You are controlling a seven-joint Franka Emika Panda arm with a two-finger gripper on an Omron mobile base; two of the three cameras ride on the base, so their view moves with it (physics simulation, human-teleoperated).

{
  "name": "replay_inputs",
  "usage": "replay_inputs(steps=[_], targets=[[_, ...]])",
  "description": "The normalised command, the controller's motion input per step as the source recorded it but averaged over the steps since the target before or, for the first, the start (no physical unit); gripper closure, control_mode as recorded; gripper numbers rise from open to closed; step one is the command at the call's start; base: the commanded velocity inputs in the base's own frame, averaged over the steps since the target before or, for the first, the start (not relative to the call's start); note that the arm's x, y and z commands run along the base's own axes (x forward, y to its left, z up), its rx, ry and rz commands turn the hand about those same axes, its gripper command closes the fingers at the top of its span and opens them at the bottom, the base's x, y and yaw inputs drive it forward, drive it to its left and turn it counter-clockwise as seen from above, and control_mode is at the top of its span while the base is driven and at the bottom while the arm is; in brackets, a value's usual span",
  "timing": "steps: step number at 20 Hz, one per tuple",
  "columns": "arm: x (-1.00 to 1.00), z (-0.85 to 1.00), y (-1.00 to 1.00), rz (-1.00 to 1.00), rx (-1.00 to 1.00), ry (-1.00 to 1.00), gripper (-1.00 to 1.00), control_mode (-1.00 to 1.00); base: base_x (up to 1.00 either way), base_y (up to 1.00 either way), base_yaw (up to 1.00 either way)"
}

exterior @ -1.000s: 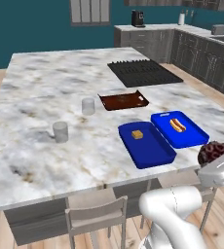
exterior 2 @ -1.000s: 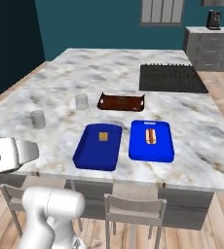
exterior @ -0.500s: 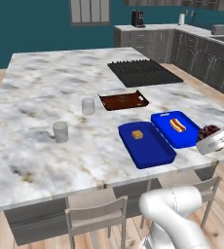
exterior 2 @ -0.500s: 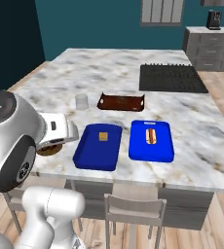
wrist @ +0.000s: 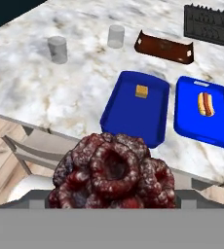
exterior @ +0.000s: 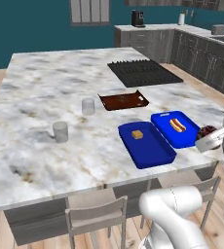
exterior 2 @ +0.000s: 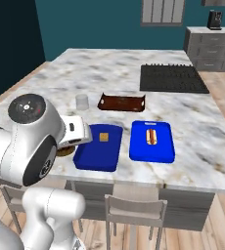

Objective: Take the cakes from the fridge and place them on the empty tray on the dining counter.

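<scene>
My gripper [exterior: 210, 140] is shut on the dark red-brown round cake [exterior: 208, 131], holding it off the near right edge of the dining counter [exterior: 46, 97], beside the trays. In the hand view this cake [wrist: 113, 175] looms close and hides my fingertips. In the right base view my gripper [exterior 2: 71, 141] hangs just left of the tray [exterior 2: 99, 150]. The deep-blue tray [exterior: 150, 147] holds the small yellow-orange square cake [exterior: 137, 134], also seen as the yellow cake [wrist: 141, 91] on the tray [wrist: 128, 119] ahead of the hand. The fridge is out of view.
A second blue tray [exterior: 178, 129] with a hot dog lies right of the first. A dark brown tray [exterior: 123, 100] sits behind them, with the black cooktop [exterior: 143, 73] farther back. Two grey cups [exterior: 88, 106] [exterior: 60, 132] stand to the left. Chairs [exterior: 97, 219] line the near edge.
The arm has swung up and in toward the counter edge with the dark cake in the gripper. Trays, cups and the yellow cake have not moved.
</scene>
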Motion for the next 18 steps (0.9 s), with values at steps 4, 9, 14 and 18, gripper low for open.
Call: replay_inputs(steps=[4, 9, 14, 18], targets=[[0.68, -0.37, 0.18, 0.00, 0.00, 0.06, 1.00, -1.00, 0.00, 0.00, 0.00], [0.75, -0.25, 0.11, 0.00, 0.00, 0.09, 1.00, -1.00, 0.00, 0.00, 0.00], [0.63, -0.57, 0.00, 0.00, 0.00, 0.00, 1.00, -1.00, 0.00, 0.00, 0.00], [0.57, -0.63, 0.00, 0.00, 0.00, 0.00, 1.00, -1.00, 0.00, 0.00, 0.00]])
